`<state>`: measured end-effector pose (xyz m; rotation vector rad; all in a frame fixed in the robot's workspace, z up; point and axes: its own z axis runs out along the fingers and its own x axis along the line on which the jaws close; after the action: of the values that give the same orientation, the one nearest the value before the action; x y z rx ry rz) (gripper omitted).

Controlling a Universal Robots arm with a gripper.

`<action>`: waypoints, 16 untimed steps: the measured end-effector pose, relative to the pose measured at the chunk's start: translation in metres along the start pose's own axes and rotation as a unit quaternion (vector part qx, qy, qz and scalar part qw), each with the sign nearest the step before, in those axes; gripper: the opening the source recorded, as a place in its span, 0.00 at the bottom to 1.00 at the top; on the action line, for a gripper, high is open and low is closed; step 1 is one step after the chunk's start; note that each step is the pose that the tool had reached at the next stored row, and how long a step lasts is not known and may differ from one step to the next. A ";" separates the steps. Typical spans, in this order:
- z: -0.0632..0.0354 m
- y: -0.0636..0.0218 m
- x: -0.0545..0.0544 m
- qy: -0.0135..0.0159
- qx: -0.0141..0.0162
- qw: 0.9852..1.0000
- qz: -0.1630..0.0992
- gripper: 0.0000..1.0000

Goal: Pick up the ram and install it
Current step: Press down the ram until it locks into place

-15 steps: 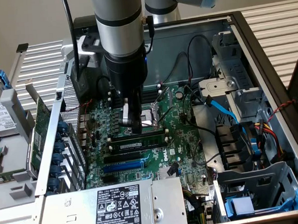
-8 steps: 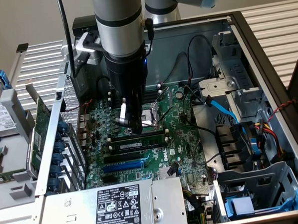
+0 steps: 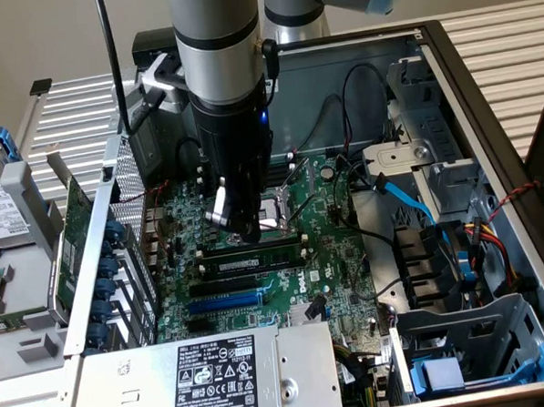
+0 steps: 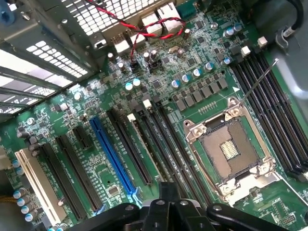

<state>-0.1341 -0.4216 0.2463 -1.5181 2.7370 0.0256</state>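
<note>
The arm reaches down into an open computer case (image 3: 485,92), its dark wrist body blocking much of the motherboard (image 3: 339,273) in the exterior view. The gripper (image 3: 246,230) hangs low over the memory slots just beside the CPU socket (image 3: 277,210), and its fingers are pressed together with no gap visible between them. Whether they pinch anything is hard to say: the tips merge with the dark slots behind them.

The ram (image 3: 252,258) appears to lie seated in a slot directly under the gripper, a long thin green stick with dark chips running toward the exterior view's right, though part of it is hidden by the fingers. In the wrist view the gripper (image 4: 166,204) shows as black linkage at the frame edge, cut off, and it covers the near ends of the slots.

The wrist view shows the open CPU socket (image 4: 231,149), a blue expansion slot (image 4: 113,159), a white slot (image 4: 38,185) and a red-and-black twisted wire (image 4: 144,26). In the exterior view the power supply (image 3: 208,375) sits along the near edge of the case, and blue cables (image 3: 409,201) run along the drive bays on the exterior view's right.
</note>
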 end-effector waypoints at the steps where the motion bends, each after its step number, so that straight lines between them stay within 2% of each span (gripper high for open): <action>1: 0.0001 0.0000 0.000 0.000 0.000 1.000 0.008 0.11; 5: 0.0005 0.0000 0.000 0.000 0.001 0.999 0.039 0.11; 8: 0.0008 0.0000 0.000 -0.001 0.001 0.998 0.063 0.11; 12: 0.0012 0.0000 0.000 -0.001 0.002 0.995 0.096 0.11; 16: 0.0014 0.0000 0.000 -0.001 0.002 0.992 0.128 0.11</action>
<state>-0.1341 -0.4216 0.2449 -1.1552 2.9068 0.0230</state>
